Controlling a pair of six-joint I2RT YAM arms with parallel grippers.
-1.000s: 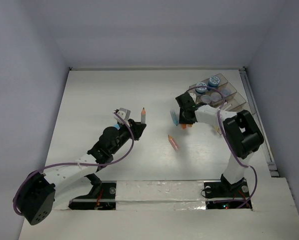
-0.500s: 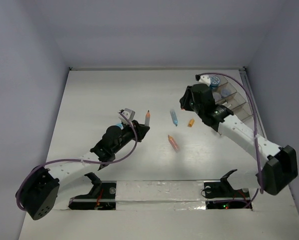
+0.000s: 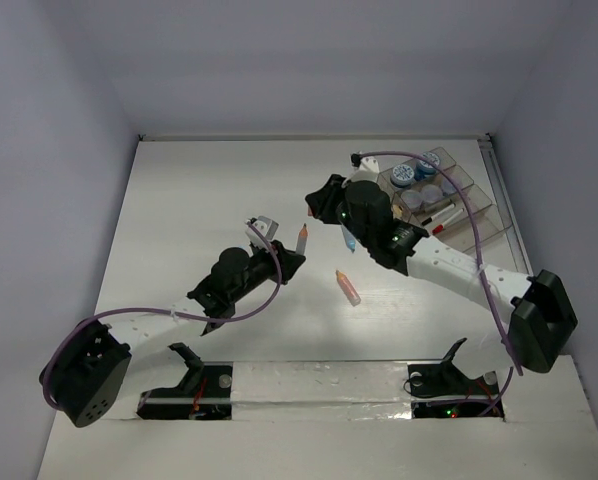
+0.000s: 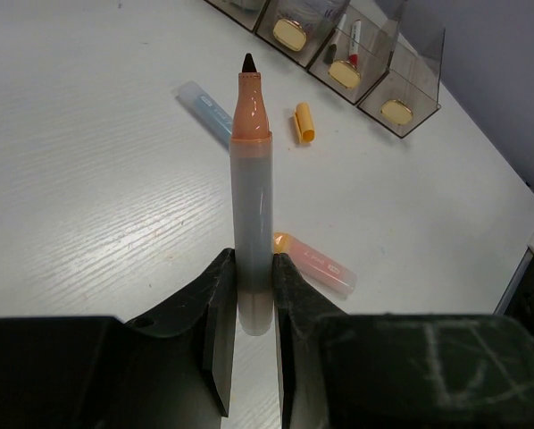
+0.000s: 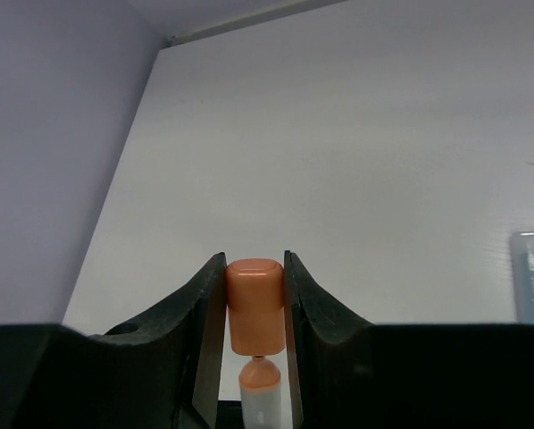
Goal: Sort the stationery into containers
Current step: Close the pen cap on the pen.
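Left wrist view: the left jaws are clenched on a pen [image 4: 252,223] that points straight out from them above the bench [image 4: 88,179]. It has a smoky grey barrel, orange neck and black nib. The right jaws grip a stubby orange cap [image 5: 254,304] just above the nib. Blue [image 4: 204,105], orange [image 4: 303,122] and pink sticks [image 4: 316,264] lie near the tray [image 4: 419,54].

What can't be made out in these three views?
Top view: the orange cap held by the right gripper, hidden under that arm's wrist.
Top view: the tray's thin items, too small to name; left wrist view crops the tray at its top edge.
Right wrist view: the marker's body, cut off by the bottom edge.
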